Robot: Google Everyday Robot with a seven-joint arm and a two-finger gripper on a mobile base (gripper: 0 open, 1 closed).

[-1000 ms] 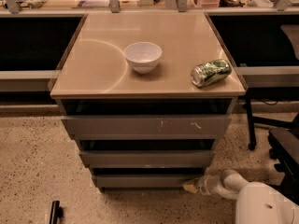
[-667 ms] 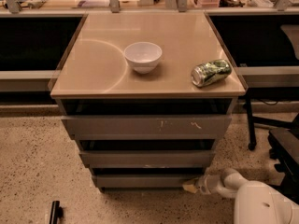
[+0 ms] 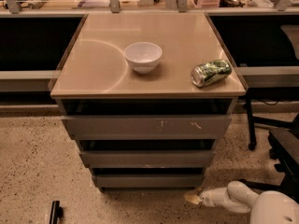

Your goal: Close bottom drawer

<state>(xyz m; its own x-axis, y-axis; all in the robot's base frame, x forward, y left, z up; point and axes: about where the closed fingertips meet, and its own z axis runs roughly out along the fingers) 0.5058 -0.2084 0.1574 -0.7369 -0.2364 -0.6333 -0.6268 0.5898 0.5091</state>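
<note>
The bottom drawer [image 3: 149, 180] is the lowest and narrowest of three grey drawer fronts under the tan cabinet top. Its flat front is plain, and a dark gap shows above it. My gripper [image 3: 192, 198] is at the end of the white arm, low at the bottom right, just below and beside the drawer's right front corner. Its tan tip points left toward the drawer. I cannot tell if it touches the drawer front.
A white bowl [image 3: 143, 56] and a crushed green can [image 3: 211, 72] lie on the cabinet top [image 3: 93, 64]. The top drawer [image 3: 146, 126] has pale scratch marks; the middle drawer [image 3: 147, 158] sits below it. A black chair base [image 3: 280, 148] stands at right. A small dark object [image 3: 55, 212] lies on the speckled floor.
The gripper stays near the bottom drawer's right corner, but has visibly shifted away, lower in the view. The drawers look the same.
</note>
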